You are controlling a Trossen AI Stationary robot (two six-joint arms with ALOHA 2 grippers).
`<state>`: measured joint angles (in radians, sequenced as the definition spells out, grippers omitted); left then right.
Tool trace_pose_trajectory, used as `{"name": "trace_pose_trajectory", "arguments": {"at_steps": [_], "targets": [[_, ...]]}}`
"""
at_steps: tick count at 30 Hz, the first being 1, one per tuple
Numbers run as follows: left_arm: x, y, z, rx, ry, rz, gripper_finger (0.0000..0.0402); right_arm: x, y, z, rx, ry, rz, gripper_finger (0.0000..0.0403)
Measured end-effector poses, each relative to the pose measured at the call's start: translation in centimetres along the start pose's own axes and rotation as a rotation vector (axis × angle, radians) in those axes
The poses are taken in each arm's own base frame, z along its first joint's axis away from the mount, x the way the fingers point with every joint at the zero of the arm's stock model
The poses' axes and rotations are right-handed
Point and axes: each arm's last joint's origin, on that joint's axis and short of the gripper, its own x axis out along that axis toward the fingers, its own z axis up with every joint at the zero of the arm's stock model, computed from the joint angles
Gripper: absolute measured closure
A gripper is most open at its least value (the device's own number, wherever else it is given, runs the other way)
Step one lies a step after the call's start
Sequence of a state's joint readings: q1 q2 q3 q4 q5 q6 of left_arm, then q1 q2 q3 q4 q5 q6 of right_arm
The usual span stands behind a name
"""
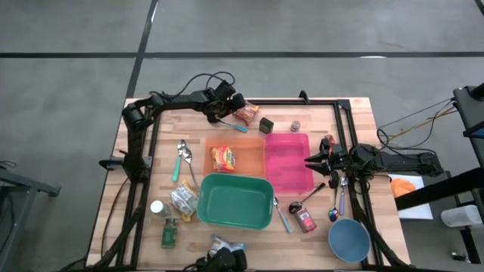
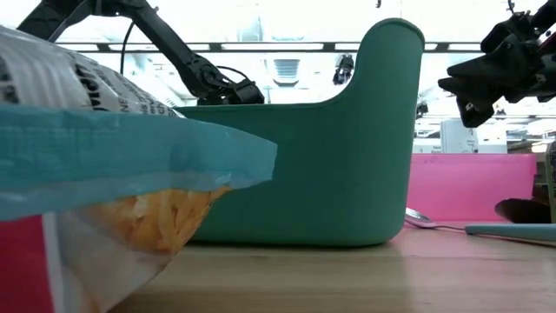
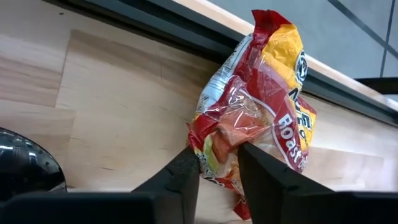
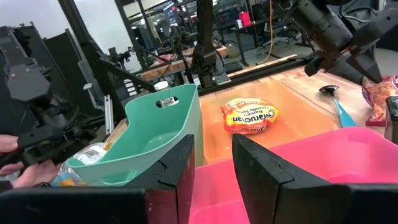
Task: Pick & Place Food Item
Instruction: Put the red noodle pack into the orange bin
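Left gripper (image 1: 236, 108) out at the far edge of the table (image 1: 355, 128), fingers (image 3: 186, 177) pinched on the lower end of a red-and-yellow snack packet (image 3: 261, 106), crinkled foil bunched in the gap. Packet against the dark rail along that far edge, just left of a small black box (image 1: 266, 125) (label on the packet only partly legible in the left wrist view).

Right gripper (image 1: 311, 160) poised over the right rim of the pink tray (image 1: 287, 160), fingers (image 4: 180, 165) parted a little with nothing between them.

Orange tray (image 1: 246, 155) touching the pink tray's left side, with a yellow noodle packet (image 1: 222, 158) lying flat in it. Teal bin (image 1: 234, 200) just nearer than both trays. In the low view, a chip bag (image 2: 104, 165) looming large at the left, right up against the lens.

Around the bin: a silvery packet (image 1: 184, 200) and a small bottle (image 1: 157, 208) to its left, a spoon (image 1: 184, 155) farther left of the orange tray, a red can (image 1: 305, 220) to the right. Blue bowl (image 1: 349, 239) at the near right corner.
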<state>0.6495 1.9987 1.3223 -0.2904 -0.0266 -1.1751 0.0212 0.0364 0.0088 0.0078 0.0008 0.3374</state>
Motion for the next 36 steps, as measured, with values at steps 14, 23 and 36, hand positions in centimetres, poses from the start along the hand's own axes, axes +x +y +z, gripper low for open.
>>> {"name": "trace_pose_trajectory", "arguments": {"at_steps": [14,23,36], "targets": [[-0.7,-0.13,0.03,0.029,0.013,-0.002,0.0308,0.0,0.0,0.0,0.0,0.0,0.0,0.0296],[-0.69,-0.14,-0.01,0.068,0.026,-0.009,0.0358,0.0,0.0,0.01,0.0,0.0,0.0,0.0296],[-0.76,-0.4,0.07,0.068,0.025,-0.037,0.0398,0.0,0.0,0.0,0.0,0.0,0.0,0.0296]]}}
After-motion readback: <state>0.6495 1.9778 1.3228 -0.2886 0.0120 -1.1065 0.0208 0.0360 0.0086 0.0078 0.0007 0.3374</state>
